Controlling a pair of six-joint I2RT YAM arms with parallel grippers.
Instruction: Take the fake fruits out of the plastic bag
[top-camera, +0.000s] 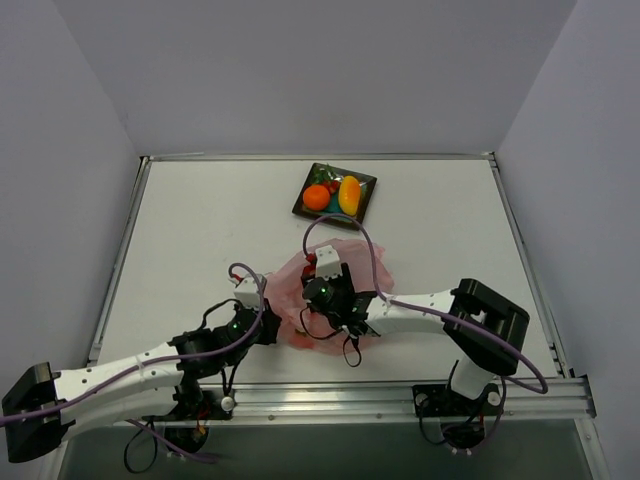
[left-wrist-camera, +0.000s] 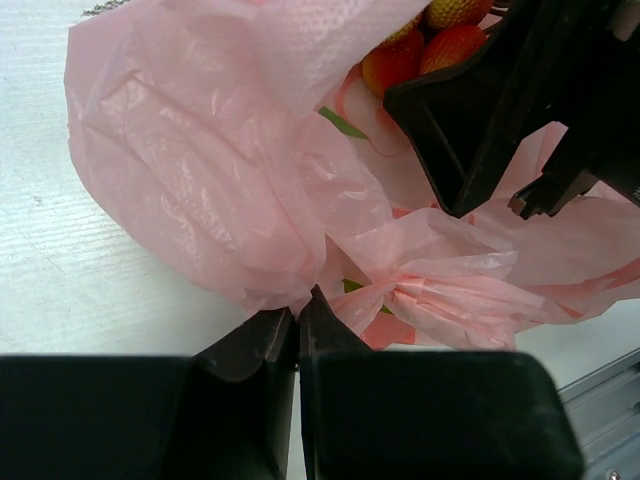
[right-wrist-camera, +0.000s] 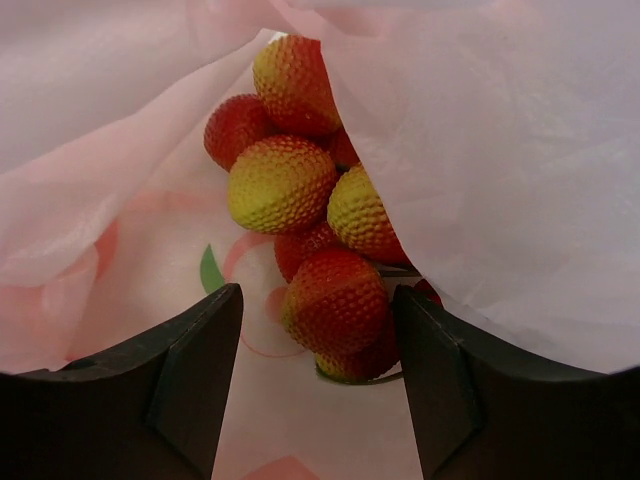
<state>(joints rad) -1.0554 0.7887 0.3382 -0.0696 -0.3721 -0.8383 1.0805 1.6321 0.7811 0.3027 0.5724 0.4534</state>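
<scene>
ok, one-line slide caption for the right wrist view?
Right gripper, jaws open, poised over a cluster of bumpy red-and-yellow fake fruits lying inside the pink plastic bag.

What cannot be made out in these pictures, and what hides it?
Top external view: fingertips of the right end effector, under its own wrist.
Right wrist view: number of red-yellow fruits; plastic bag folds cover some.
Left wrist view: same fruits, cut by the top edge.
</scene>
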